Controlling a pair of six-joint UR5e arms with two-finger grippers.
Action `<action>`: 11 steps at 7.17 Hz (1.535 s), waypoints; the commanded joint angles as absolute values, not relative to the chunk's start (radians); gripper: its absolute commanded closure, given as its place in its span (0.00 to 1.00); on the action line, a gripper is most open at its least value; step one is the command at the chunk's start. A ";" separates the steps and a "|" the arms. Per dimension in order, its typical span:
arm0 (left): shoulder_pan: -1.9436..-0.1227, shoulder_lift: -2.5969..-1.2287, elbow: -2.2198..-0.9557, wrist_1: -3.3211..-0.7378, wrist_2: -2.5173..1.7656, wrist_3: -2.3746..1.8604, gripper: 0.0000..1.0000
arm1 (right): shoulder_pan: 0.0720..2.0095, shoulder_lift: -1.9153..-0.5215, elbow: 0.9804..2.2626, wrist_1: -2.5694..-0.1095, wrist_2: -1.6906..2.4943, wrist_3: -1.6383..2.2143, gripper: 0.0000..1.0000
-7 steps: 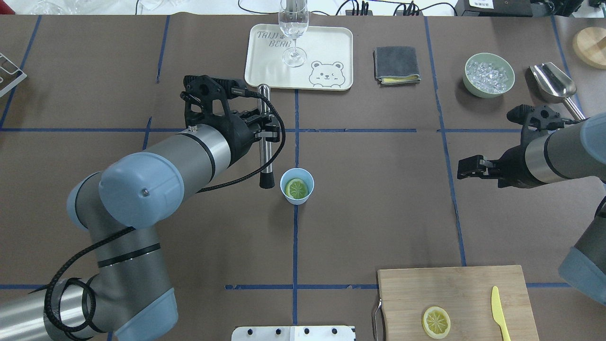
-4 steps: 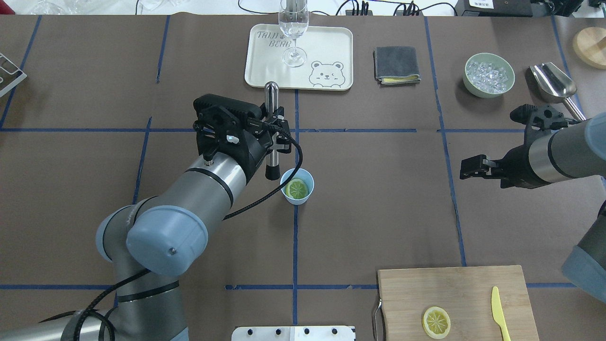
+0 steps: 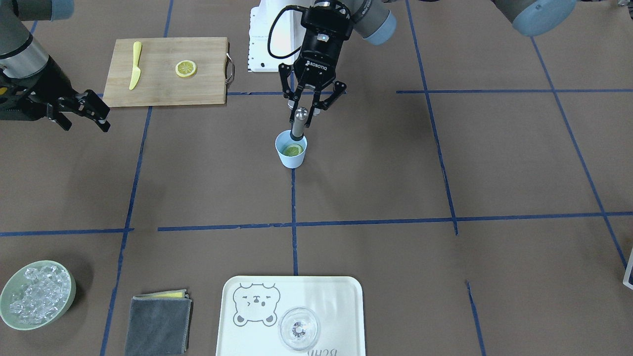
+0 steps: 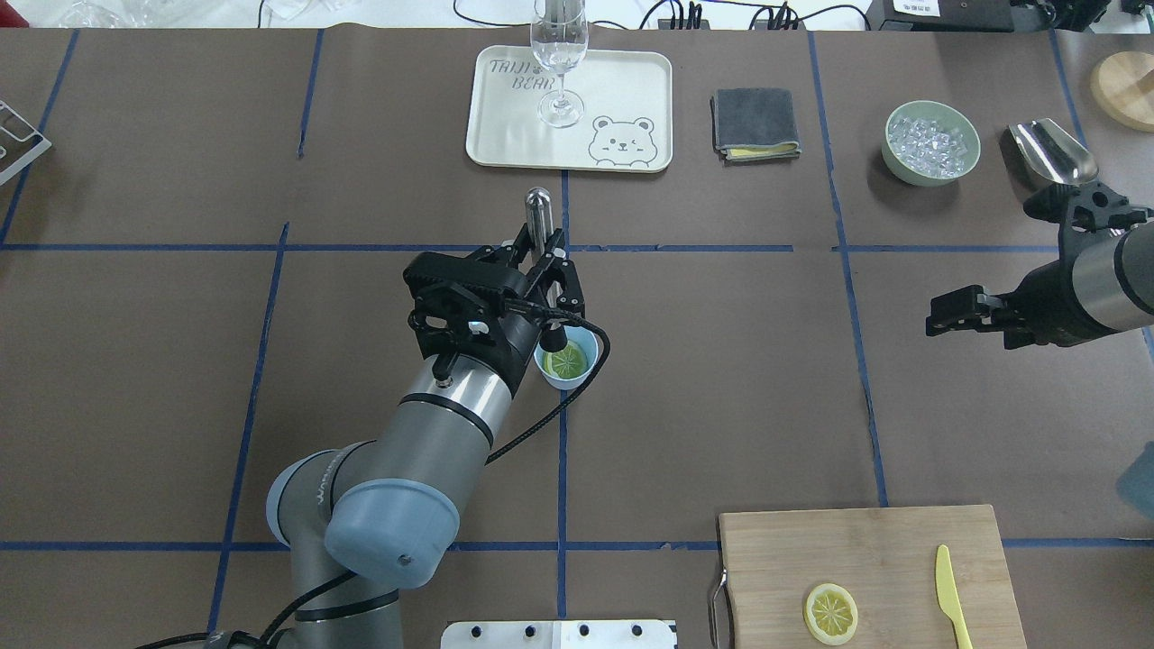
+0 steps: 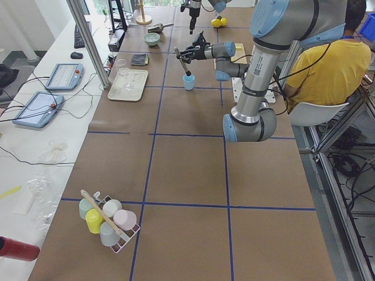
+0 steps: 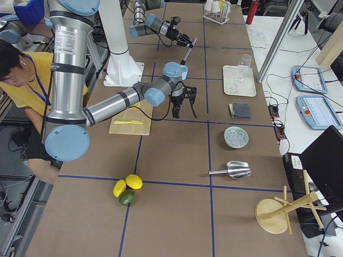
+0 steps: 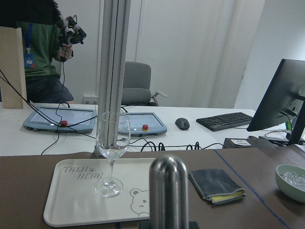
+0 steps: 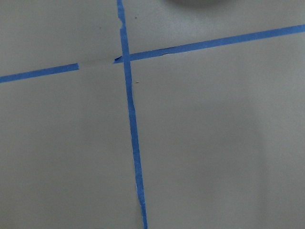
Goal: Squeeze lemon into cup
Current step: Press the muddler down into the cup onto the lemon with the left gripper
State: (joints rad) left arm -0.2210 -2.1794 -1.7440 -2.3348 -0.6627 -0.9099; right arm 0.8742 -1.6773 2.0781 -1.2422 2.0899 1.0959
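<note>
The light-blue cup (image 4: pixel 588 343) stands at the table's middle with a lemon slice (image 4: pixel 568 363) lying flat inside it. My left gripper (image 4: pixel 546 263) is shut on a steel muddler (image 4: pixel 539 216) held nearly upright. The muddler's black tip is still just above the cup, near its rim. In the front view, cup (image 3: pixel 291 159), slice (image 3: pixel 293 151) and left gripper (image 3: pixel 303 110) show the same. A second lemon slice (image 4: pixel 830 613) lies on the cutting board (image 4: pixel 811 550). My right gripper (image 4: pixel 954 312) is open and empty, far right.
A yellow knife (image 4: pixel 947 590) lies on the board. A cream tray (image 4: pixel 613 99) holding a wine glass (image 4: pixel 559 54), a grey cloth (image 4: pixel 755 123), a green bowl of ice (image 4: pixel 931 142) and a metal scoop (image 4: pixel 1053 153) are along the far side.
My left arm moved a little and brought the held muddler's tip from beside the cup to just above it. My right arm drew back to the right.
</note>
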 commanded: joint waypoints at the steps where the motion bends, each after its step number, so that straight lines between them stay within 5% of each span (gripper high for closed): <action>1: -0.216 -2.197 -1.688 -2.341 -0.649 -0.914 1.00 | 0.899 -1.683 2.066 -1.243 2.102 1.054 0.00; 11: -0.141 -2.203 -1.614 -2.364 -0.584 -0.902 1.00 | 0.904 -1.687 2.063 -1.243 2.106 1.054 0.00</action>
State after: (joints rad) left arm -0.1413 -2.1983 -1.6078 -2.3638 -0.5809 -0.9122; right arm 0.9035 -1.6871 2.0634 -1.2425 2.1069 1.0538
